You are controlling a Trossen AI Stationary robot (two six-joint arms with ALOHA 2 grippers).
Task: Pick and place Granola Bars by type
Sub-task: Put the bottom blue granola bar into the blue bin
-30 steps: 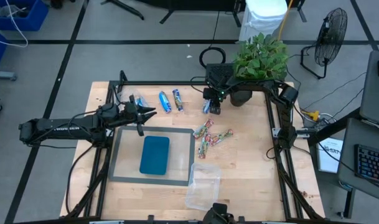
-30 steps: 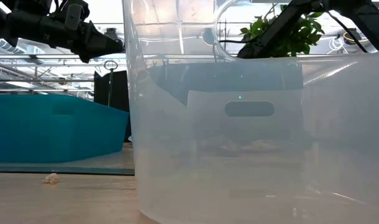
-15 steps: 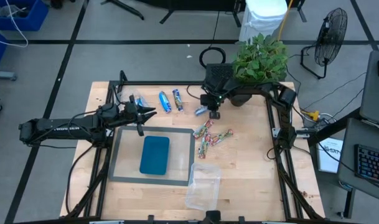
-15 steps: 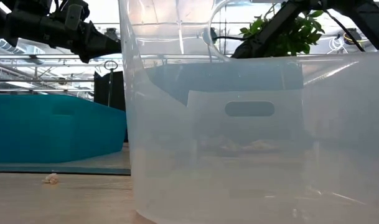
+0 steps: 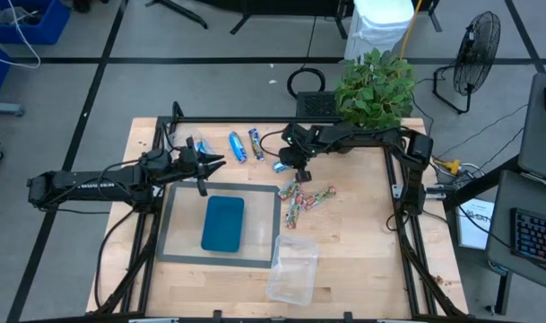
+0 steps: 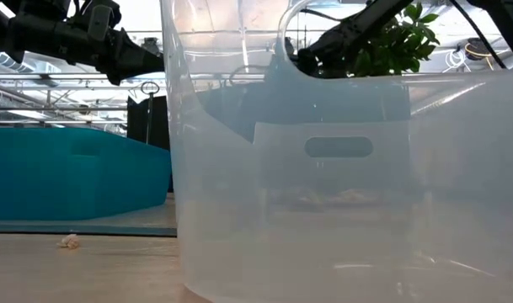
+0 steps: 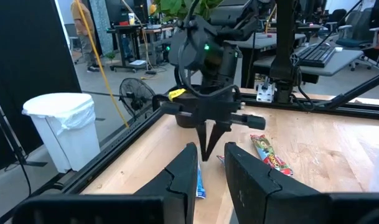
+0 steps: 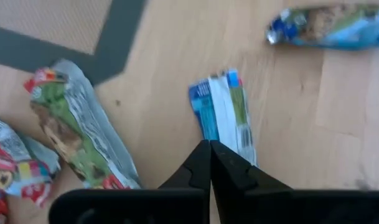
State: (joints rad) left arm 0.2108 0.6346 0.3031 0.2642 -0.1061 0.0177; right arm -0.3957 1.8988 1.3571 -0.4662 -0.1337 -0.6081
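Carrying a blue bar (image 8: 223, 112) pinched at one end, my right gripper (image 8: 210, 155) sits clamped above the table's far middle; I'd move gently toward the two blue bars (image 5: 247, 144). Left gripper (image 5: 215, 163) waits nearby, part-open, holding nothing.

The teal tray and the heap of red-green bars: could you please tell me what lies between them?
Seen from above, only the grey mat's border and bare wood lie between the teal tray and the red-green bars.
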